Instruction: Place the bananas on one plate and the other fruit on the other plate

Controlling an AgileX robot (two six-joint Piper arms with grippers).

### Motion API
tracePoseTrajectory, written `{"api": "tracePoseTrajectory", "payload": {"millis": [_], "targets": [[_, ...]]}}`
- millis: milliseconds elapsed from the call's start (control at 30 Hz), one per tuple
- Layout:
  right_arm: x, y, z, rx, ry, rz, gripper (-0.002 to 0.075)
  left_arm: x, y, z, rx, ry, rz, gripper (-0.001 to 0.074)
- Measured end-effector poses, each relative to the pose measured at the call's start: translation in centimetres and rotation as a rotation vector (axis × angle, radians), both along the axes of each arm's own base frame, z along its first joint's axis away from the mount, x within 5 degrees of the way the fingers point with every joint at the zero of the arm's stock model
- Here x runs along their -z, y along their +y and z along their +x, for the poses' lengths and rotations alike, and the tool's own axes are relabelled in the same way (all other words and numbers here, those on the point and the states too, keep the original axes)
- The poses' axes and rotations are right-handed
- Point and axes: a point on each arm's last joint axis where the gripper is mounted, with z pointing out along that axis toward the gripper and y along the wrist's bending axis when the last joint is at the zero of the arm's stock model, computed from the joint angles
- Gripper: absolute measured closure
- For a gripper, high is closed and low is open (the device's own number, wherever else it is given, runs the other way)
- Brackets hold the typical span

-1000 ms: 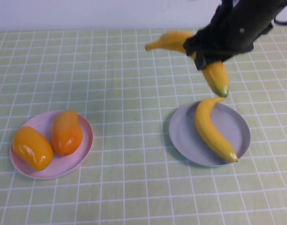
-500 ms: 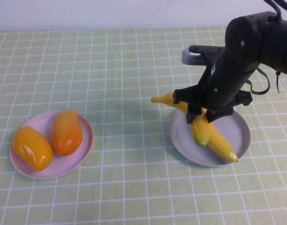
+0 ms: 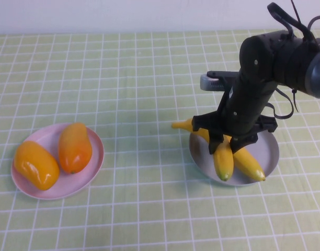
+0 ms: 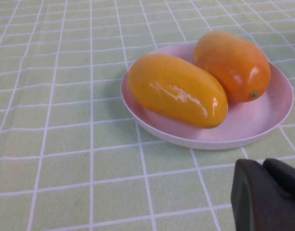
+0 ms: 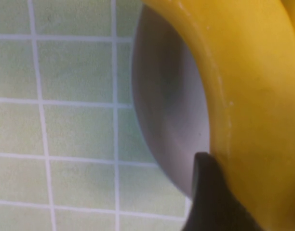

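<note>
The right gripper (image 3: 227,142) pinches a banana (image 3: 221,157) over the grey plate (image 3: 270,151); the left gripper (image 4: 268,195), jaws shut, sits near the pink plate (image 4: 263,130).

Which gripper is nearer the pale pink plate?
Left. The left gripper hovers just off the round pale pink plate holding two orange fruits; the right gripper is across the table, gripping a yellow banana over the grey-blue plate.
</note>
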Motion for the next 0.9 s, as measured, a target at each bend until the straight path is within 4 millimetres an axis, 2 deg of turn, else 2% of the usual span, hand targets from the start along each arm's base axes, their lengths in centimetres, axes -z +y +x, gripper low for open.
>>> {"api": "tracePoseTrajectory", "payload": {"millis": [100,300,400,500,633,833,900], "targets": [[0.0,-0.1,-0.1,-0.002,0.016,-0.010,0.0414,0.0,0.0,0.0,0.000,0.000,0.000,0.0731],[0.1,-0.3,-0.4,-0.007,0.047,-0.032,0.0267,0.0,0.0,0.0,0.000,0.000,0.000,0.0731],[-0.1,-0.3,-0.5,-0.009,0.058,-0.038,0.0252,0.0,0.0,0.0,0.000,0.000,0.000,0.0731],[-0.8,-0.2,-0.2,-0.011,0.047,-0.034,0.0268,0.0,0.0,0.0,0.000,0.000,0.000,0.0731],[-2.5,0.2,0.4,-0.053,-0.012,-0.006,0.0349,0.0,0.0,0.0,0.000,0.000,0.000,0.0731],[-4.3,0.3,-0.2,-0.149,-0.056,0.024,0.0628,0.0,0.0,0.0,0.000,0.000,0.000,0.0731],[-4.9,0.5,-0.9,-0.186,-0.067,0.026,0.0693,0.0,0.0,0.0,0.000,0.000,0.000,0.0731]]}}
